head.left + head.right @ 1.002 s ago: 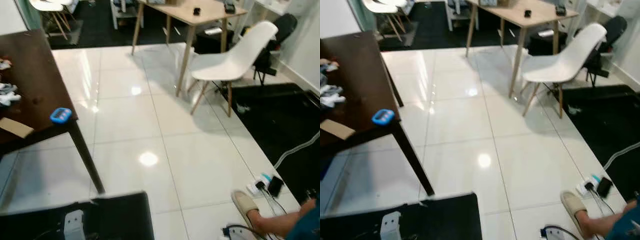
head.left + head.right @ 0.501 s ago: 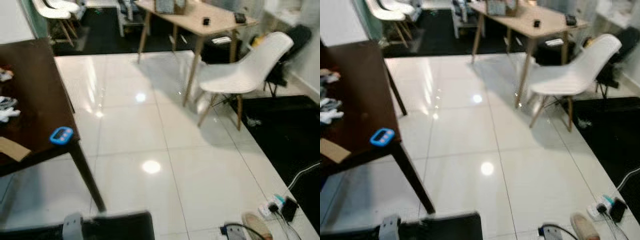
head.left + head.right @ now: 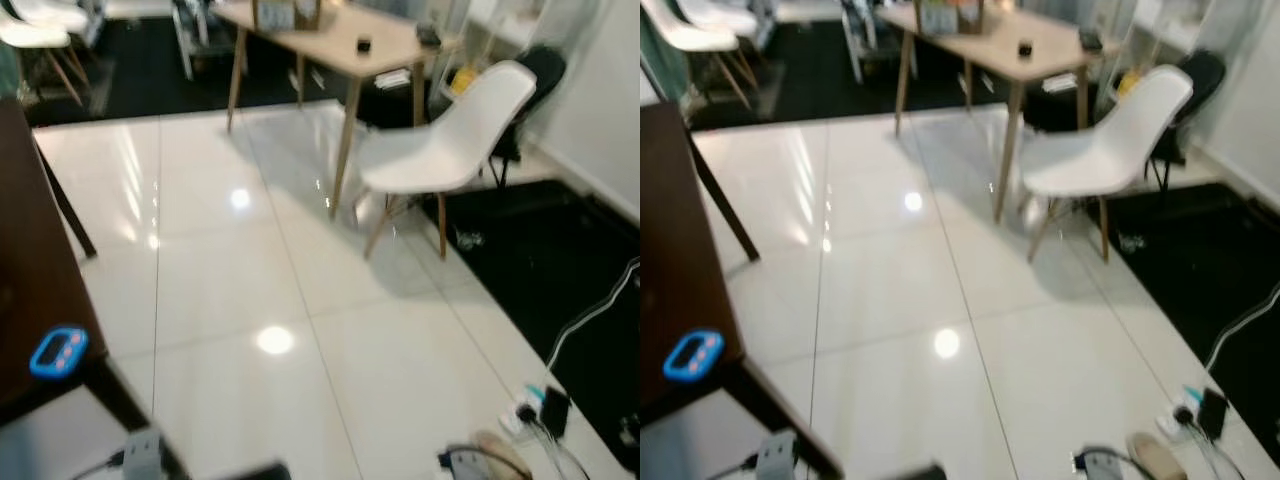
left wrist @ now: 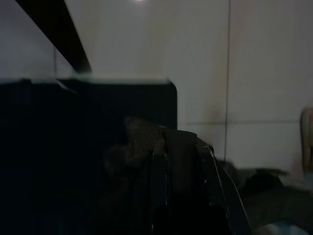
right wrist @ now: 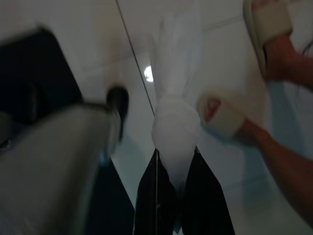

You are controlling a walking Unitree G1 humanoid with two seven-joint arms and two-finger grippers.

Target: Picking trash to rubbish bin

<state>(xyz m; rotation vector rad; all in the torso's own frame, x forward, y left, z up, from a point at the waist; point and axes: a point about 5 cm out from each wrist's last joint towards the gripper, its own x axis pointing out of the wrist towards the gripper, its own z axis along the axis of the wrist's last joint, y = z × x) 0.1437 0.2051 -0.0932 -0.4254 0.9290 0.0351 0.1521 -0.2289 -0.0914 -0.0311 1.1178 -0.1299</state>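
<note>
Eye views: a glossy white tiled floor [image 3: 230,270] is recorded, blurred. One dark table [image 3: 670,300] stands on the left with one blue timer [image 3: 692,356] near its corner. One wooden table [image 3: 320,40] and one white chair [image 3: 450,150] stand ahead. One power strip [image 3: 530,412] with cables and one slipper [image 3: 1155,455] lie at the lower right. No bin is made out.

Left wrist view: the picture is very dark. The left gripper [image 4: 183,191] is seen against a black panel [image 4: 88,127]; whether it is open or closed cannot be told.

Right wrist view: one white tissue [image 5: 176,98], the trash, is held pinched in the closed right gripper [image 5: 176,191], above the floor. Two slippered feet [image 5: 230,115] of a person are nearby. The tissue is judged light, soft and crumpled, unlikely to break but easily slipped. The knotted middle, where it is thickest, is judged the soundest hold.
</note>
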